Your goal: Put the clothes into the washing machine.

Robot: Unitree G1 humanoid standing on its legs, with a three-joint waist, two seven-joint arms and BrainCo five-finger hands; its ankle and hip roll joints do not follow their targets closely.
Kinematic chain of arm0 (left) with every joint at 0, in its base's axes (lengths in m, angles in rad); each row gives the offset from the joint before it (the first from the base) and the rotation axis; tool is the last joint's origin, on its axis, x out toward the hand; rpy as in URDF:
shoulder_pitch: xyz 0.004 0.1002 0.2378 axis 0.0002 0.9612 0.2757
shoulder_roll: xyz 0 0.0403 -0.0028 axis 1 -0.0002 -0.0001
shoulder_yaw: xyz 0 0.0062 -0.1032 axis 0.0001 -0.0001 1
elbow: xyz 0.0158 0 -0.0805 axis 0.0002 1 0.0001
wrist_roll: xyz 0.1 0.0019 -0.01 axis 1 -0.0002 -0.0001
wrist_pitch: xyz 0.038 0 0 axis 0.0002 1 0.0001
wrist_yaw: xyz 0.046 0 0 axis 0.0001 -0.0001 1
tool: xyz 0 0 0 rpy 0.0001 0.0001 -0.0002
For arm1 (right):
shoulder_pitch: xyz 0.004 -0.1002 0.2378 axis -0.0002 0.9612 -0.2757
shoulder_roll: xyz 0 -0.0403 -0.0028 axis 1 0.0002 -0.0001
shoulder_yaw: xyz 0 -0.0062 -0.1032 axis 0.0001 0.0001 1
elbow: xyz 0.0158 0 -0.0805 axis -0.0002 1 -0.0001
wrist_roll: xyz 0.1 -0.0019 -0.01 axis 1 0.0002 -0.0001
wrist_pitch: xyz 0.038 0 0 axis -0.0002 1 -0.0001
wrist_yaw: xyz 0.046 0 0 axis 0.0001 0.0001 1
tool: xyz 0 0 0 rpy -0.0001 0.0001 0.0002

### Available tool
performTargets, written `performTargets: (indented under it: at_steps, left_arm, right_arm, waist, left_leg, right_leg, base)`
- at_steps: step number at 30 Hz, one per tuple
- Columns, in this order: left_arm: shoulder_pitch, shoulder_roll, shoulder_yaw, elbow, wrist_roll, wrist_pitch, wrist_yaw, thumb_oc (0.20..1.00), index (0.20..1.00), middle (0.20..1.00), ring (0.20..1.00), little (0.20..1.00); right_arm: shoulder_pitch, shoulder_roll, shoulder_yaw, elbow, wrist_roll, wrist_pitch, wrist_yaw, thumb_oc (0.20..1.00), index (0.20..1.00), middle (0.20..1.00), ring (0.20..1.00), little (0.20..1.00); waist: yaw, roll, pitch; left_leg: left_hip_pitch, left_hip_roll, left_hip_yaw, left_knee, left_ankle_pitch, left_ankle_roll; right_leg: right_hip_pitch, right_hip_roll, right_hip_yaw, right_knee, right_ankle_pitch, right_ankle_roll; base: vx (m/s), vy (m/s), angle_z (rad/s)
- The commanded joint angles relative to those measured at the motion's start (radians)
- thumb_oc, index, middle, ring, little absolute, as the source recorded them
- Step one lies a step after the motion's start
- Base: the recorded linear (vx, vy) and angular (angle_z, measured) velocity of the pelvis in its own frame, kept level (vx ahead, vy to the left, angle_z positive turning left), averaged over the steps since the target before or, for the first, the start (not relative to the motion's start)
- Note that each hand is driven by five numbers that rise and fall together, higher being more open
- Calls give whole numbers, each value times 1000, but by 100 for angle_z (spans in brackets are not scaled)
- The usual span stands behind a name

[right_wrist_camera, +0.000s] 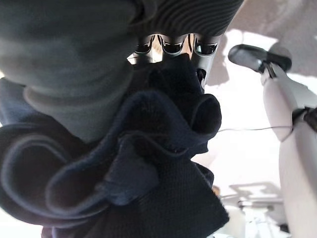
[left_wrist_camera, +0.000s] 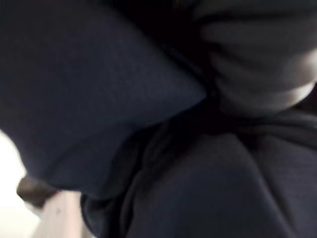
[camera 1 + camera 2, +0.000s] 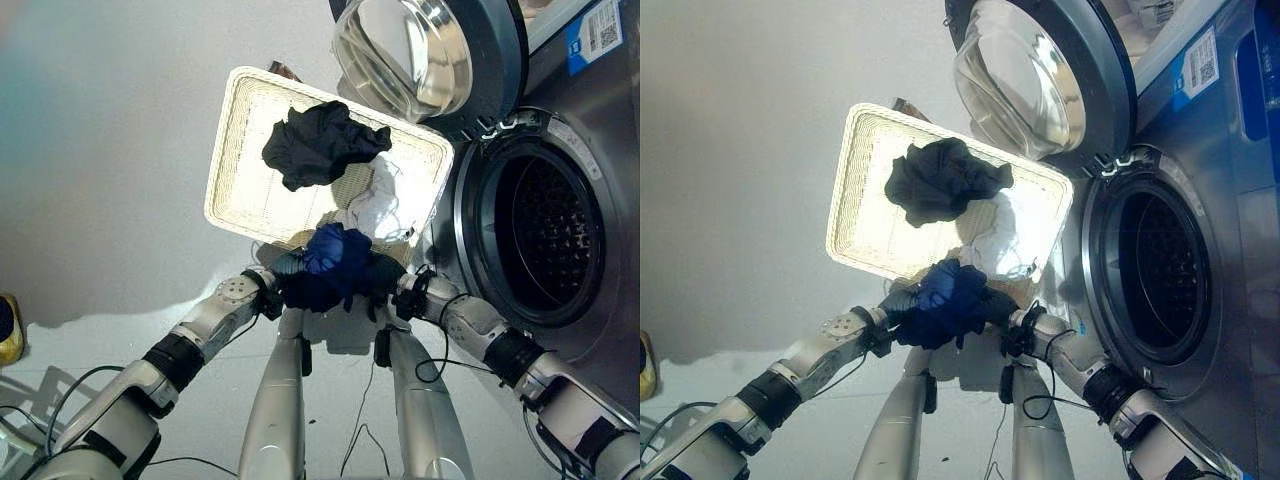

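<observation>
Between the two hands, just in front of the near edge of the white basket (image 3: 228, 150), a bunched dark blue garment (image 3: 330, 262) is held clear of the floor. The left hand (image 3: 283, 272) bears on the bundle's left side and the right hand (image 3: 388, 275) on its right side, so the bundle lies crosswise between them.

Finger state:
- Right hand: in the right wrist view its fingers (image 1: 171, 47) curl down into the folds of the blue cloth and have hold of it.
- Left hand: its fingers are buried in the fabric; whether they are curled round the cloth or simply pressed against it cannot be told.

Remaining load: a black garment (image 3: 320, 145) and a white garment (image 3: 372, 208) lie in the basket, the white one at the near right corner, just behind the blue bundle.

Governing relation: the drum opening (image 3: 545, 235) of the washing machine (image 3: 600, 330) lies to the right of the bundle, with the door (image 3: 420, 55) swung open above and behind it. The right hand is the nearer hand to the opening. The transfer is therefore judged to call for a rightward carry, the right hand leading and the bundle entering end-on.

Risk: trailing folds could catch on the opening's rim.
</observation>
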Motion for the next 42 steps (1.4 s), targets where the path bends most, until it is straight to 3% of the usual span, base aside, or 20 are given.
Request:
performTargets:
  at_steps: [1,6,12,13,15,19,25,27,31,32,36,37,38,42]
  left_arm:
    - [-33,-69,-19,-120,201,-56,121,1000,1000,1000,1000,1000]
    - [-30,-51,-26,-117,360,-57,289,1000,1000,1000,1000,1000]
    - [-26,-57,18,-32,492,-56,612,1000,1000,1000,1000,1000]
    - [-26,-57,18,-32,492,-56,612,1000,1000,1000,1000,1000]
    - [-39,-43,34,-13,545,-27,670,1000,1000,1000,1000,1000]
    - [-64,-12,78,52,520,5,696,1000,1000,1000,1000,1000]
    - [-100,-2,108,144,459,13,707,1000,1000,1000,1000,1000]
    - [-115,-11,120,201,417,-4,719,1000,1000,1000,1000,1000]
    - [-127,-16,128,229,393,-13,718,1000,1000,1000,1000,1000]
    - [-154,-24,145,284,345,-45,715,1000,1000,1000,1000,1000]
    - [-178,-16,140,308,315,-48,731,1000,1000,1000,1000,1000]
    - [-187,-14,144,315,300,-58,741,1000,1000,1000,1000,1000]
    - [-191,-12,147,320,294,-61,749,1000,1000,1000,1000,1000]
    - [-229,-14,176,346,267,-77,817,1000,1000,1000,1000,1000]
  right_arm:
    - [41,104,29,-53,203,-11,44,200,200,200,200,200]
    - [76,128,-4,-31,367,-65,71,200,200,200,200,200]
    - [100,147,-81,43,580,-185,152,200,200,200,200,200]
    - [100,147,-81,43,580,-185,152,200,200,200,200,200]
    - [95,138,-132,63,636,-257,163,200,200,200,200,200]
    - [90,100,-278,102,828,-372,208,200,200,200,200,200]
    - [68,73,-477,156,1000,-421,216,200,200,200,200,200]
    - [37,65,-572,196,1054,-449,159,200,200,200,200,200]
    - [13,57,-618,229,1083,-474,118,200,200,200,200,200]
    - [-60,31,-722,282,1087,-575,-33,200,200,200,200,200]
    - [-156,-45,-789,343,1087,-692,-235,200,200,200,200,200]
    - [-193,-78,-803,353,1081,-763,-300,200,200,200,200,200]
    - [-212,-99,-815,351,1072,-789,-340,200,200,200,200,200]
    - [-300,-176,-848,315,1060,-1016,-425,200,200,200,200,200]
  waist:
    - [-32,44,-18]
    - [-33,52,-18]
    - [-46,72,-18]
    - [-46,72,-18]
    - [-53,81,-18]
    - [-75,105,-18]
    - [-105,126,-18]
    - [-120,132,-18]
    - [-124,133,-18]
    - [-127,131,-18]
    - [-126,124,-18]
    - [-126,122,-18]
    - [-126,120,-18]
    - [-135,109,-18]
  left_leg:
    - [-26,-82,32,-5,-32,29]
    - [-26,-91,30,1,-37,31]
    - [-29,-99,41,11,-45,28]
    - [-29,-99,41,11,-45,28]
    - [-28,-99,53,13,-48,27]
    - [-22,-101,75,17,-52,22]
    - [-26,-100,102,25,-62,19]
    - [-30,-97,119,25,-64,18]
    - [-32,-96,128,24,-65,17]
    - [-57,-89,143,31,-62,15]
    - [-69,-87,146,45,-74,12]
    - [-79,-86,147,54,-78,11]
    - [-85,-85,148,59,-80,11]
    - [-118,-82,151,83,-80,12]
  right_leg:
    - [40,22,-30,-39,-23,72]
    - [39,16,-28,-45,-18,73]
    - [27,13,-9,-46,-18,77]
    - [27,13,-9,-46,-18,77]
    - [23,10,-3,-45,-18,79]
    - [13,6,16,-38,-17,84]
    - [-10,10,49,-31,-16,91]
    - [-21,14,63,-35,-11,93]
    - [-26,15,68,-39,-8,94]
    - [-47,16,67,-51,10,95]
    - [-55,17,62,-46,6,94]
    - [-64,17,59,-42,7,93]
    - [-68,18,59,-39,7,92]
    - [-96,23,58,-26,16,87]
  base:
    - [0,0,0]
    - [3,-11,-5]
    - [7,7,-17]
    - [11,11,-19]
    - [15,13,-10]
    - [26,50,-12]
    - [27,68,-23]
    - [24,37,-29]
    - [7,-10,-16]
    - [42,-51,-26]
    - [34,-56,-21]
    - [30,-58,-16]
    - [20,-50,-10]
    - [27,-17,-1]
